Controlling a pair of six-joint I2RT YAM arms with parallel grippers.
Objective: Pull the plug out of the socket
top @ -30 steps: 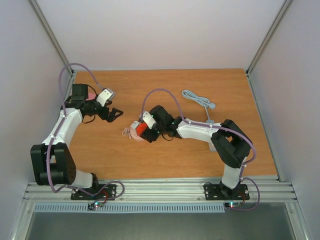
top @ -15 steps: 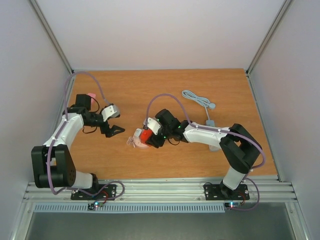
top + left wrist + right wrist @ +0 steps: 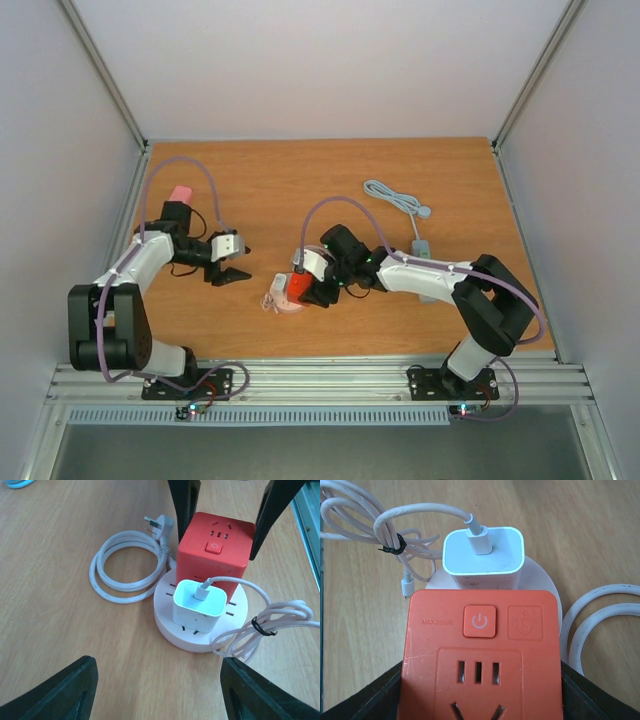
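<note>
The socket is a red cube (image 3: 215,547) on a round white base (image 3: 165,622), standing mid-table (image 3: 298,285). A white plug (image 3: 198,603) with a white cable in its top sits in the base, against the cube's side (image 3: 484,555). My right gripper (image 3: 308,290) is shut on the red cube (image 3: 477,645), one finger (image 3: 184,500) on each flank. To the socket's left, my left gripper (image 3: 240,262) is open and holds nothing. In the left wrist view it (image 3: 157,680) faces the plug across a short stretch of bare table.
A coiled white cord (image 3: 127,565) lies beside the base. A tied bundle of white cable (image 3: 270,625) lies on its other side. A grey cable with a small box (image 3: 400,205) rests at the back right. A pink object (image 3: 180,193) sits at the left edge.
My left gripper has swung nearer and toward the socket, its jaws narrowing somewhat. The right arm has drawn the socket a little toward the near edge.
</note>
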